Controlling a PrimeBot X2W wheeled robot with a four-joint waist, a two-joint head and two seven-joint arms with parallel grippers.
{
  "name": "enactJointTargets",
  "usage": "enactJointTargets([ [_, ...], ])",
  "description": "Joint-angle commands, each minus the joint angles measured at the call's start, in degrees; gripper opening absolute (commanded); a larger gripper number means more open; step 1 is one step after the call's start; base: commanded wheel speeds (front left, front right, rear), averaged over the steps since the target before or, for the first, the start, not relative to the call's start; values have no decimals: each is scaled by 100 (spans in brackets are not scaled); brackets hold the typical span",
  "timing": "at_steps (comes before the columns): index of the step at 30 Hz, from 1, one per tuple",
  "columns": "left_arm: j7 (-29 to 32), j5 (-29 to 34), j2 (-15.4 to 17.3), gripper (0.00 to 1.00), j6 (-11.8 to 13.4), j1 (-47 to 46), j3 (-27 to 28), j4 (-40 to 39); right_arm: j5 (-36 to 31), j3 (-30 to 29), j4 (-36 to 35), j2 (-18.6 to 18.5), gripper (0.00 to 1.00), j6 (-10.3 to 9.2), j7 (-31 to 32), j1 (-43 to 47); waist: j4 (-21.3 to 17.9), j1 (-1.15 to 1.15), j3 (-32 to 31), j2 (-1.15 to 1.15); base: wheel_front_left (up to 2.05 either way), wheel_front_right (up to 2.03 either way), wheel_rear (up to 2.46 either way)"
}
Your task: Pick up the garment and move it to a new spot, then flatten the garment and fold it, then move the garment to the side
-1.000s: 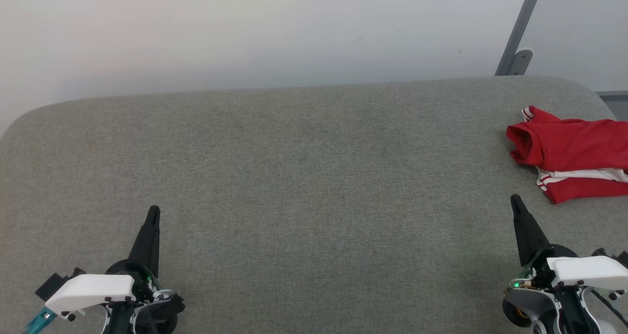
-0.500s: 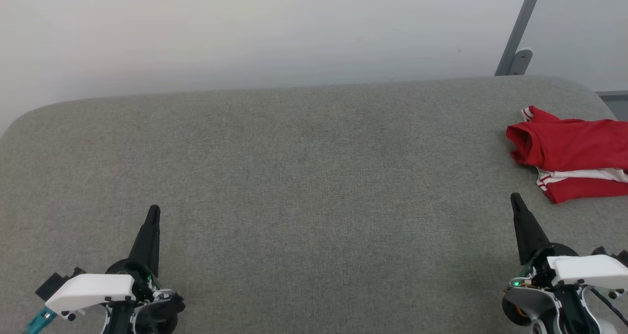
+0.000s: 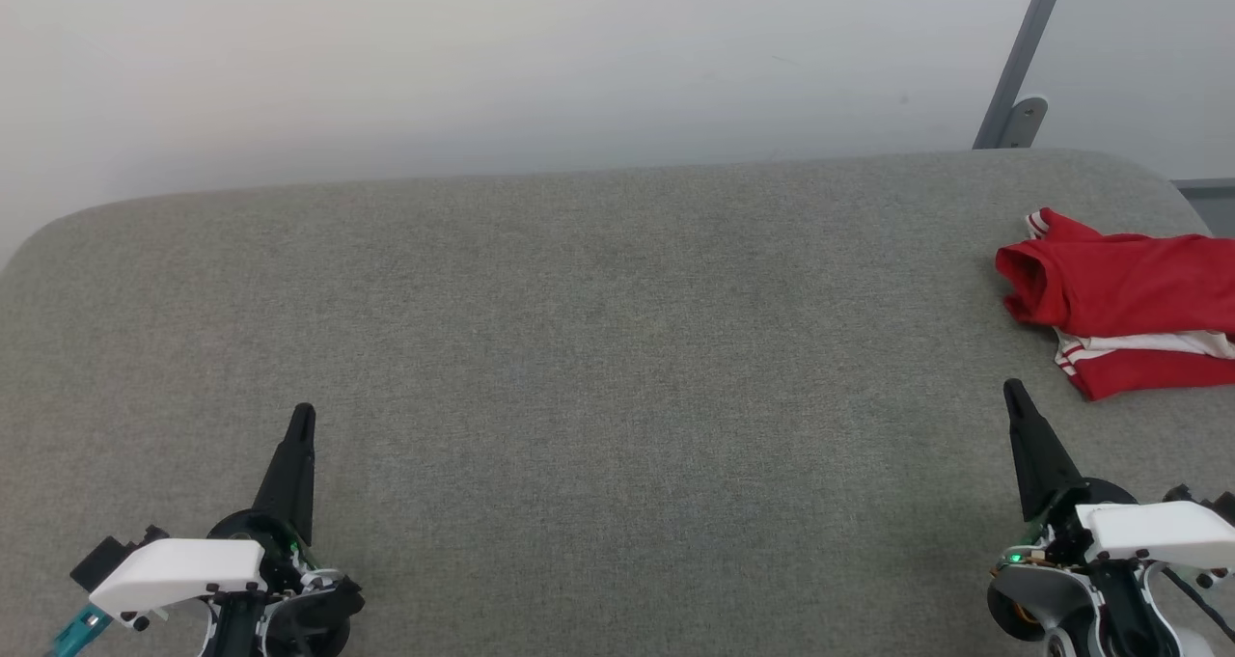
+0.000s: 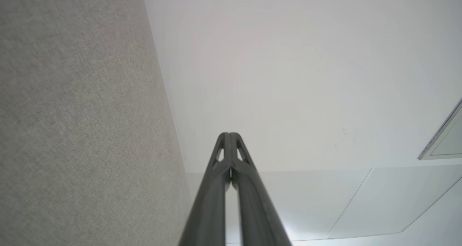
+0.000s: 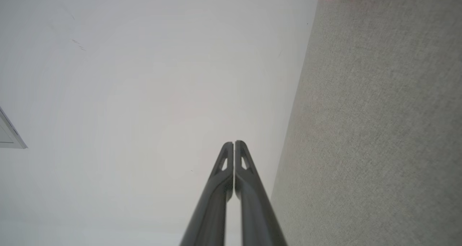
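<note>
Garment (image 3: 1124, 295) lies folded on grey surface (image 3: 617, 396), right part cut off.

Two long dark fingers of the left gripper (image 4: 229, 134) are seen rising from the bottom edge, pressed together at the tips with nothing held between them. A grey woven fabric surface (image 4: 79, 123) is seen on the left. A pale plain wall (image 4: 296, 76) lies beyond, and a grey-framed panel (image 4: 445, 139) is seen at the right edge.
</note>
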Motion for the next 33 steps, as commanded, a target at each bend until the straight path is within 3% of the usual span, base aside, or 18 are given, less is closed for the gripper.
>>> enactJointTargets([
  [1,7,-1,-7,0,-30,-73,6,0,22,-3,-17,8,0,-2,7,-24,0,0,0,0,0,0,0],
  [33,15,9,-13,0,-31,-74,15,0,23,0,-17,8,0,-2,6,-23,0,0,0,0,0,0,0],
])
